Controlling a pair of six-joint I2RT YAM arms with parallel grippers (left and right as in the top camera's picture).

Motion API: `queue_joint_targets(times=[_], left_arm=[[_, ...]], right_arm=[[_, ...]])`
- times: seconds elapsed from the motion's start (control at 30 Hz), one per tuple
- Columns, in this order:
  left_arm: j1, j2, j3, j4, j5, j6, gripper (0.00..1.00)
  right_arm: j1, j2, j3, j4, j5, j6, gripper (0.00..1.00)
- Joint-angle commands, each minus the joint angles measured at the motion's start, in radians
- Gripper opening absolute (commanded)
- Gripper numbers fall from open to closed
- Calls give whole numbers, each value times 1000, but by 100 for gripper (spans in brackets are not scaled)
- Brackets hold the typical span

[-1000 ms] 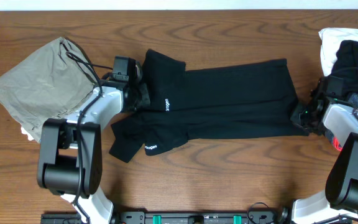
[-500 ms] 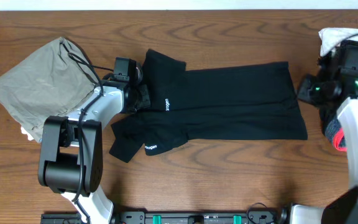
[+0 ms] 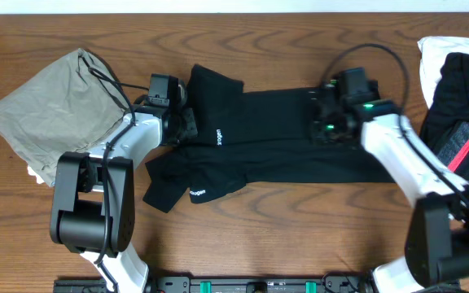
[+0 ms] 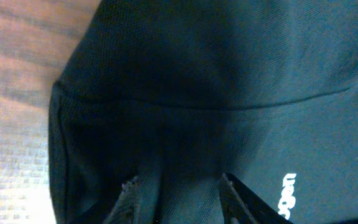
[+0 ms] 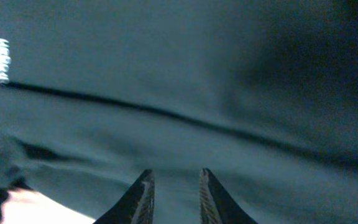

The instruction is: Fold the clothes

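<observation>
Where the desk [image 3: 300, 236] meets its left edge, item one: olive garment [image 3: 55, 106], a loosely folded heap, apart from both arms.

Item two: left gripper [image 3: 187, 124], at the left end of the black garment [image 3: 291, 142]. In the wrist view its jaws stand about half apart, and a raised bunch of black cloth [image 4: 185, 137] runs in between the fingers [image 4: 129, 193]. It is not yet a grip on that bunch.

Item three: black garment, the piece in hand. It lies flat along the middle of the desk, long side parallel to the rear edge. One flap is doubled over at its left end, and a sleeve or leg juts toward the front edge. Two small white logos [image 3: 217, 137] show near the left end.

Item four: right gripper [image 3: 320, 122], over the right half of the black garment. Its jaws are narrow with nothing between them, and blurred cloth lies below the fingertips [image 5: 145, 196].

Item five, at the right edge: white garment [image 3: 434, 53], with the banded garment [image 3: 466, 142] lying against it.

Hazards, as judged:
- With so narrow a gap, the right jaws may pinch only the top layer or skid off the cloth, so the layers would part on lifting.
- The left bunch may slip if it is pulled sideways.
- A pull by one arm alone would drag the jutting piece and skew the fold.
</observation>
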Motion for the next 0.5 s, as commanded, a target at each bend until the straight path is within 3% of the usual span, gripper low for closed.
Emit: queue_joint_targets(times=[0.0,0.27,0.47], left_arm=[[3,4,11,12,7,24,44],[0,23,11,51,6,24,44],[-4,95,11,52,11,24,44]], right_arm=[[80,45,-1,90,-86,-28,24],[221,196,-1,288,-90,-27,29],[233,264,-1,301,-90,-15,29]])
